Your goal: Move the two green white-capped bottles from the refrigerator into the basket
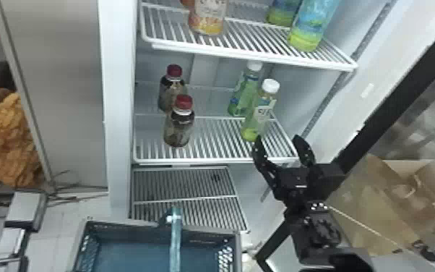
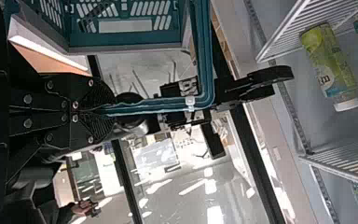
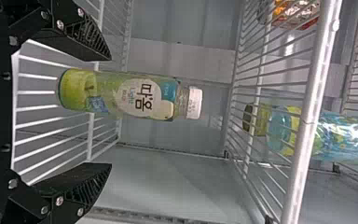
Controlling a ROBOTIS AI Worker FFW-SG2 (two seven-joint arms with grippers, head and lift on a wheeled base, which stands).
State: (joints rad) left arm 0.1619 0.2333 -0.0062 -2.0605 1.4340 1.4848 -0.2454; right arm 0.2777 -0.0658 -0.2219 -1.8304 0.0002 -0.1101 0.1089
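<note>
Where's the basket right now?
The basket is low in the head view, just nearer than the lowest wire rack, left of the right gripper; the left gripper holds its handle.

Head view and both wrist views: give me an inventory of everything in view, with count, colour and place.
Green white-capped bottles: two, green, middle shelf, right side
Red-capped bottles: two, dark, middle shelf, left side
Blue-and-green bottles: two, upper shelf, right side
Orange-labelled bottle: one, upper shelf, left part
Wire shelves: at least two, white, inside the refrigerator
Refrigerator: one, white, centre
Basket: one, teal, below and in front of the shelves
Orange cloth: one heap, far left
Cardboard boxes: brown, right, count unclear
Left gripper: one, black, shut on the basket's handle
Right gripper: one, black, open, before the nearer green bottle
</note>
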